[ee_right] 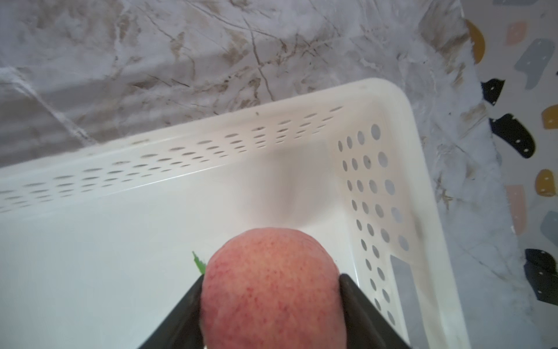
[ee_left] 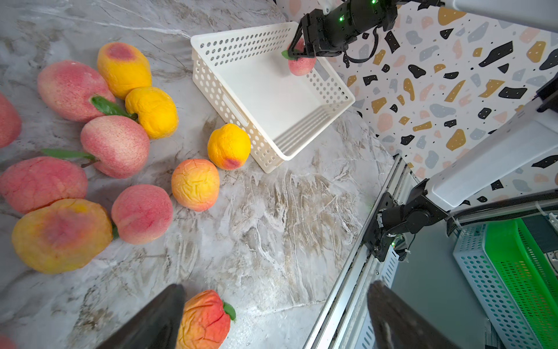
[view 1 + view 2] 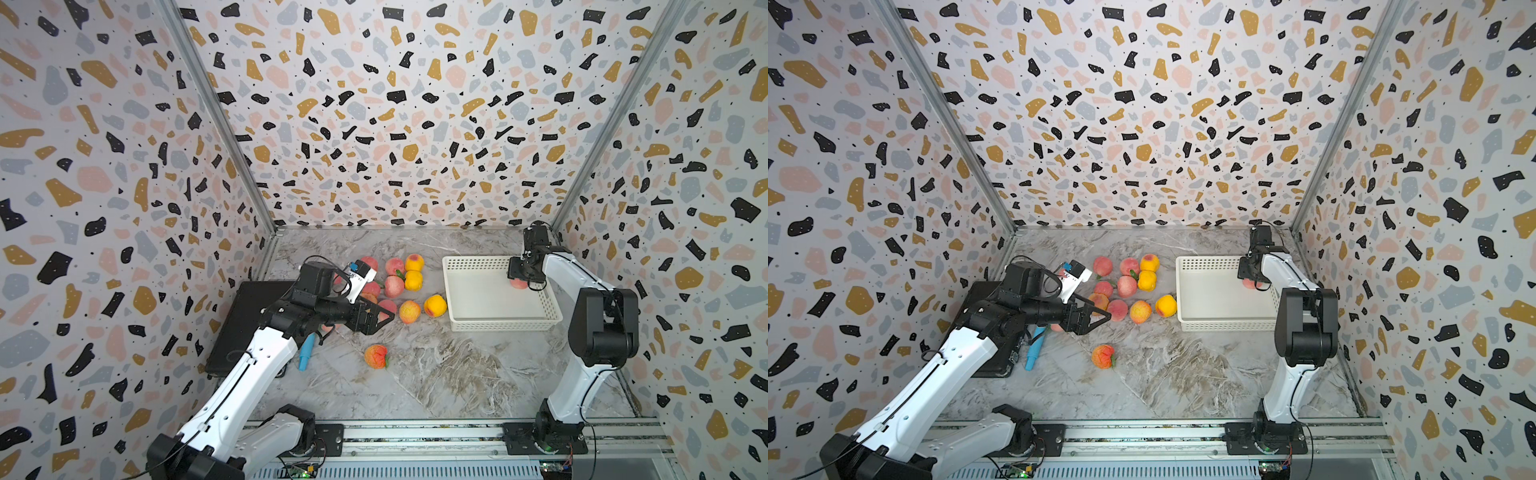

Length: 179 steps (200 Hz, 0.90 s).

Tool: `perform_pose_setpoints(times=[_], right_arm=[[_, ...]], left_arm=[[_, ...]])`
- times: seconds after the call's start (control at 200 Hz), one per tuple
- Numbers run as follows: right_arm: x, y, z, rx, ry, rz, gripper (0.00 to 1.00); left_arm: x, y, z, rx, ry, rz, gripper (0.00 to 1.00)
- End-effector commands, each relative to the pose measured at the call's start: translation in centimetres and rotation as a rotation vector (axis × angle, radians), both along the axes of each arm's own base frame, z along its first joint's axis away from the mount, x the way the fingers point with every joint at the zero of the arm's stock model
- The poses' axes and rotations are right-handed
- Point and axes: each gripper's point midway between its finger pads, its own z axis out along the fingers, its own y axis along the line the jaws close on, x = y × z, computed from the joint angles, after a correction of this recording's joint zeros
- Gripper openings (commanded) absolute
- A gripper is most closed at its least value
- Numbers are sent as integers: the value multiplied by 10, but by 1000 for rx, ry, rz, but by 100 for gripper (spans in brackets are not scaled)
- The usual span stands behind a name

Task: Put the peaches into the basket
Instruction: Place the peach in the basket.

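Observation:
Several peaches (image 3: 394, 286) lie bunched on the marble table left of the basket (image 3: 498, 326); pink, orange and yellow ones show in the left wrist view (image 2: 116, 146). One orange-red peach (image 3: 375, 356) lies alone nearer the front and also shows beside a finger (image 2: 205, 320). My left gripper (image 3: 380, 318) hovers open at the bunch's near edge, nothing between its fingers (image 2: 276, 290). My right gripper (image 3: 521, 276) is shut on a pink peach (image 1: 271, 290), held low inside the white basket (image 1: 181, 151) at its far right corner (image 2: 302, 65).
A flat black box (image 3: 245, 324) lies at the left under my left arm, with a blue cylindrical tool (image 3: 306, 353) beside it. A metal rail (image 3: 415, 432) runs along the table's front. Patterned walls close the other three sides. A green crate (image 2: 519, 284) sits beyond the rail.

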Motion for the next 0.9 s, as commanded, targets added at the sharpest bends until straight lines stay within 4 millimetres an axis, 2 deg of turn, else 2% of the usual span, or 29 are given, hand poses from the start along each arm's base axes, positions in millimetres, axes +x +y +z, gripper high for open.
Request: perform_pose_setpoints(times=[0.0, 0.15, 0.24, 0.365, 0.455, 0.566, 0.736, 0.771, 0.821, 0.891], right_arm=[[4, 2, 2, 37, -29, -30, 56], [5, 1, -7, 50, -17, -21, 64], [3, 2, -9, 60, -4, -15, 72], [1, 3, -2, 60, -26, -5, 86], [0, 2, 5, 50, -43, 1, 89], [-1, 6, 17, 62, -62, 17, 90], [-12, 13, 54, 110, -143, 16, 90], [-17, 19, 62, 146, -164, 26, 91], [-26, 32, 73, 213, -201, 50, 99], [-40, 47, 83, 270, -251, 82, 99]], left_arm=[[11, 5, -9, 49, -16, 42, 96], [27, 22, -23, 135, 5, 170, 96], [38, 44, -39, 230, 52, 317, 96], [44, 67, -56, 318, 119, 467, 97], [44, 76, -64, 342, 149, 532, 97], [47, 88, -71, 374, 163, 609, 97], [49, 117, -77, 430, 184, 763, 100], [49, 121, -79, 430, 194, 781, 100], [50, 127, -82, 426, 204, 804, 99], [53, 134, -86, 421, 223, 830, 99]])
